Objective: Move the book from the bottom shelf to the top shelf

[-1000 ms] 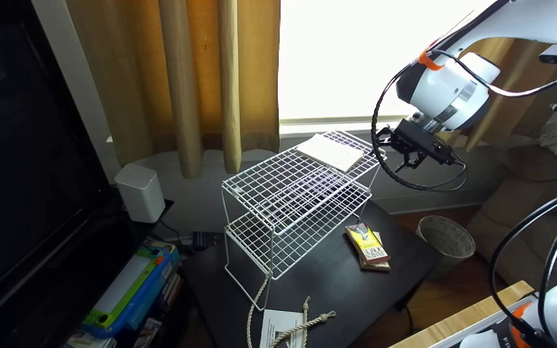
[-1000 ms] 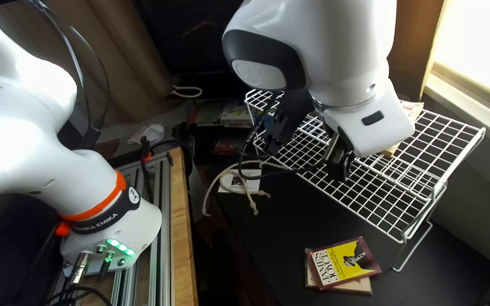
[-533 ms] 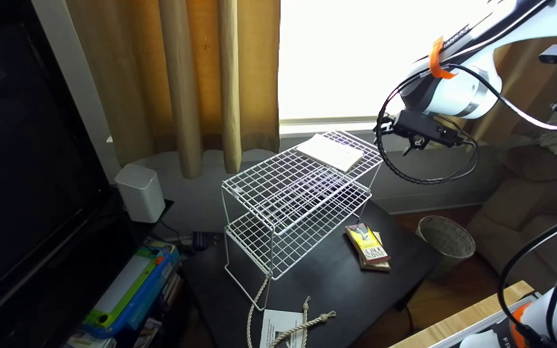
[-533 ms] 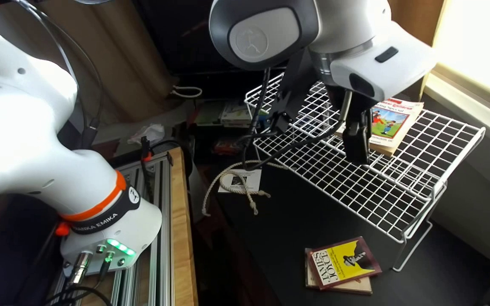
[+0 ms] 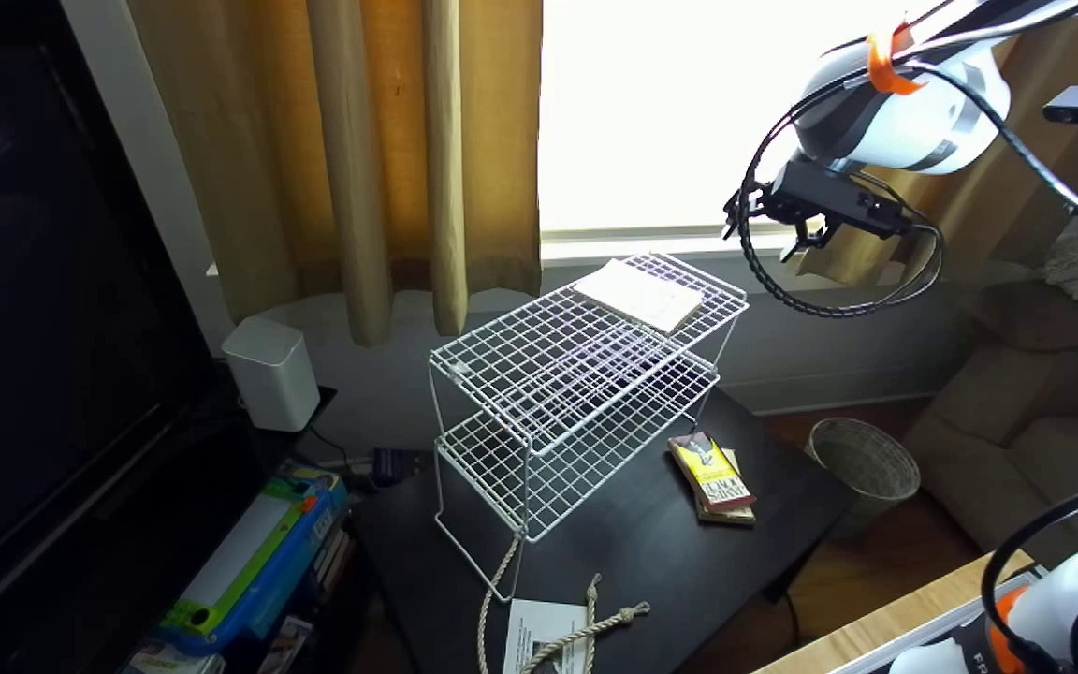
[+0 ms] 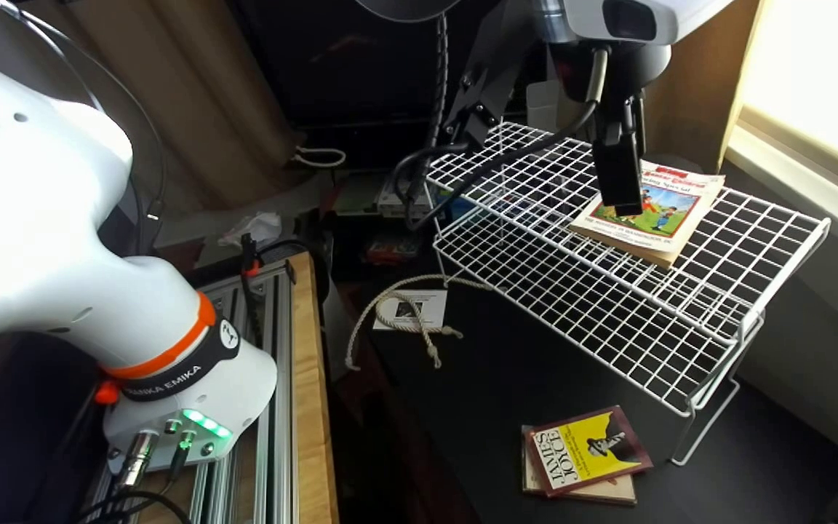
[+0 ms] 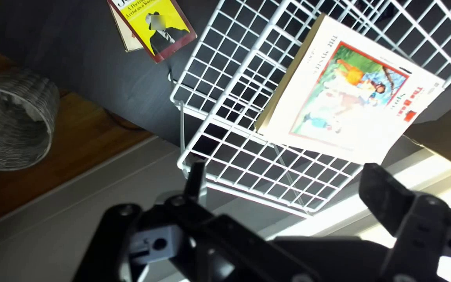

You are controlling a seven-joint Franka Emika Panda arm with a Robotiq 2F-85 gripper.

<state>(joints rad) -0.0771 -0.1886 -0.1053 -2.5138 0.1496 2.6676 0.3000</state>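
The book (image 5: pixel 640 295) lies flat on the top shelf (image 5: pixel 548 342), towards the window end. Its cover with a colourful green picture faces up in an exterior view (image 6: pixel 663 207) and in the wrist view (image 7: pixel 343 98); glare whitens it. The top shelf shows there too (image 6: pixel 761 233) (image 7: pixel 257 168). The bottom shelf (image 5: pixel 567 487) is the wire grid below, also visible in an exterior view (image 6: pixel 644 356). My gripper (image 5: pixel 762 241) is in the air above and beyond the rack's end, apart from the book. Its fingers are wide apart with nothing between them in the wrist view (image 7: pixel 284 168).
A small stack of books with a yellow cover on top (image 5: pixel 712 473) lies on the dark table (image 5: pixel 651 552) beside the rack. A rope (image 5: pixel 586 632) and white card (image 5: pixel 525 622) lie at the near end. A wicker basket (image 5: pixel 862 459) stands beyond the table; the window sill (image 5: pixel 633 248) borders the rack.
My gripper has risen away from the rack's top shelf, still open. The arm covers less of the book in an exterior view now. The book and rack have not moved.
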